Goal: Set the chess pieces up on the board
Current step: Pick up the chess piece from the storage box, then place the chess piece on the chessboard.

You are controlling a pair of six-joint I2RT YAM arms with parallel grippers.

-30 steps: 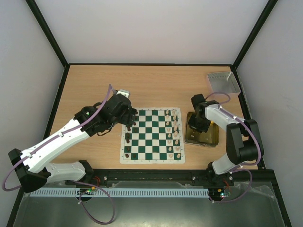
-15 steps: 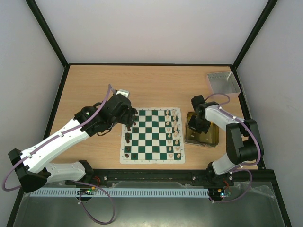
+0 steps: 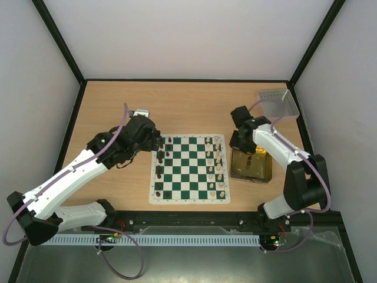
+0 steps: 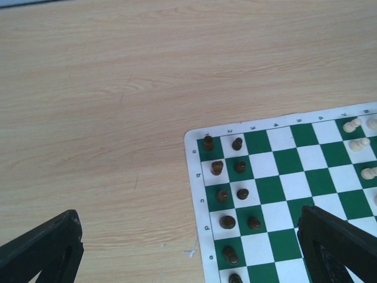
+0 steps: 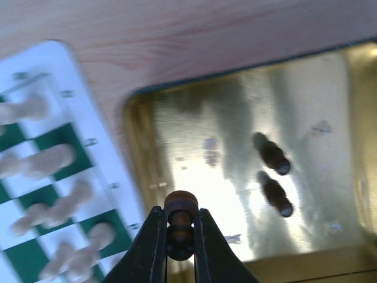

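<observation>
The board (image 3: pixel 188 169) lies in the middle of the table. Black chess pieces (image 3: pixel 162 171) stand in its two left columns, and cream-white pieces (image 3: pixel 217 165) in its two right columns. My left gripper (image 3: pixel 156 141) is wide open and empty over the board's far left corner; in the left wrist view (image 4: pixel 188 253) black pieces (image 4: pixel 227 222) stand between its fingers. My right gripper (image 5: pixel 178 215) is shut on a black piece (image 5: pixel 180 204) above the left edge of the yellow tray (image 5: pixel 194 130), beside the board's right border (image 3: pixel 238 141).
Two more black pieces (image 5: pixel 272 156) lie in the yellow tray (image 3: pixel 252 171). A small grey tray (image 3: pixel 277 101) sits at the far right corner. Bare wood lies left of the board (image 4: pixel 106 147). Black frame rails edge the table.
My right gripper has lifted out of the yellow tray towards its far left corner, with a black piece in it. My left gripper has drawn back leftwards off the board's edge.
</observation>
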